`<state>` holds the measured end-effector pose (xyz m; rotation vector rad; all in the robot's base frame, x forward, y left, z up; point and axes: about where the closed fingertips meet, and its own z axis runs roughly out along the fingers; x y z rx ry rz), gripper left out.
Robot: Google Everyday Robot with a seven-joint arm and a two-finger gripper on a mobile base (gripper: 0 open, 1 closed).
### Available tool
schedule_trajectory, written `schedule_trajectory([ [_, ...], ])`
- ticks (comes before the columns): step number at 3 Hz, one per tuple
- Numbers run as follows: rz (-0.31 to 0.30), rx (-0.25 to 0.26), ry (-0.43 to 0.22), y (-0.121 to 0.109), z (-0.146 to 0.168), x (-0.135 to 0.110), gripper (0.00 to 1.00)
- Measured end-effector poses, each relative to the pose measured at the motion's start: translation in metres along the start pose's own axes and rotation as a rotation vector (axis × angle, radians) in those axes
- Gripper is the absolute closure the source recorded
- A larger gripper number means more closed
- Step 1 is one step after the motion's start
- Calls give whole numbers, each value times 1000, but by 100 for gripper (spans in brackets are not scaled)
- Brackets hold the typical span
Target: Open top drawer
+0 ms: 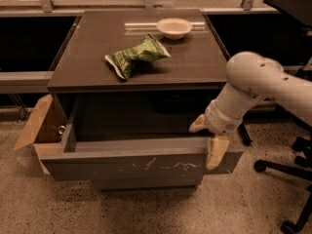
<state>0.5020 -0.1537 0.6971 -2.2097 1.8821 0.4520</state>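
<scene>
Looks all but done, with the top drawer [122,168] drawn far out from beneath the cabinet top [195,57] and the gripper [208,139], below that top's right front corner, open around the drawer's front panel, having let go.

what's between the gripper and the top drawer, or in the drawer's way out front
Nothing visible. The gripper straddles the front panel of the top drawer near its right end, one finger each side. The floor ahead of it looks bare; a cardboard box sits off to the left, a chair off to the right.
</scene>
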Motion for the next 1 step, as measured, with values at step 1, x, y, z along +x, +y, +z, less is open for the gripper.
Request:
schedule_trajectory([
  [1, 7, 59, 35, 5, -48, 15, 0],
])
